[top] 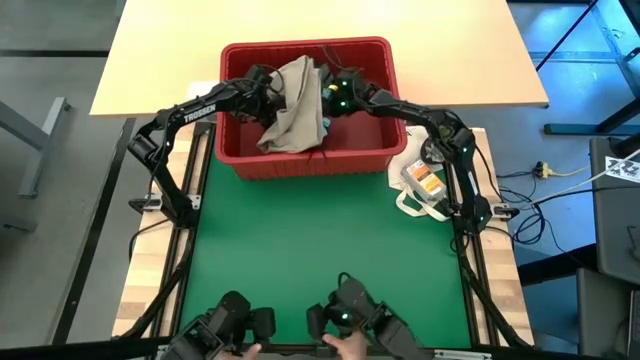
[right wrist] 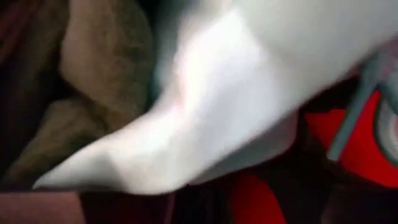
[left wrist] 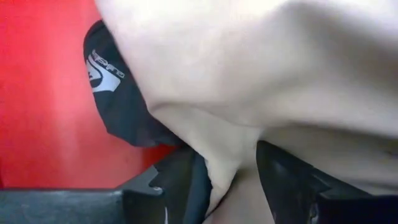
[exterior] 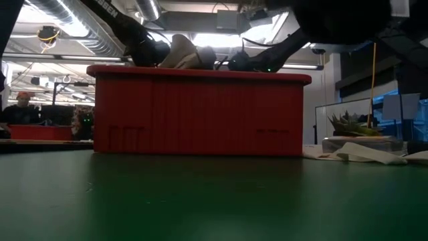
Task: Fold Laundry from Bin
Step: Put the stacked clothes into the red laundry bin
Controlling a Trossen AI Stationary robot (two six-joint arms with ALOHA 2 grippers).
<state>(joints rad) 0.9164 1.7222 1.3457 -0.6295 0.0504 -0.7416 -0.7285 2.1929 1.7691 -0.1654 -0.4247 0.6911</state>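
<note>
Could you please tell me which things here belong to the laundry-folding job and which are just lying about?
Part of the job:
beige-tan garment, hanging between the grippers
red bin
dark garment in the bin
left gripper
right gripper

Lying about:
white cloth bag, right of the bin

We see a bin [top: 305, 160] of red plastic, its walls ribbed and faintly glossy. Between the left arm's matt black plastic fingers [left wrist: 283, 177] lies soft, smooth beige-tan cloth [left wrist: 261, 81]; just beside them sits a black fabric [left wrist: 118, 106] with a pale printed mark. The desk [top: 320, 260] wears a matt green mat, bordered by pale wood. Well apart from the fingers lies a white cloth bag [top: 420, 185].
</note>
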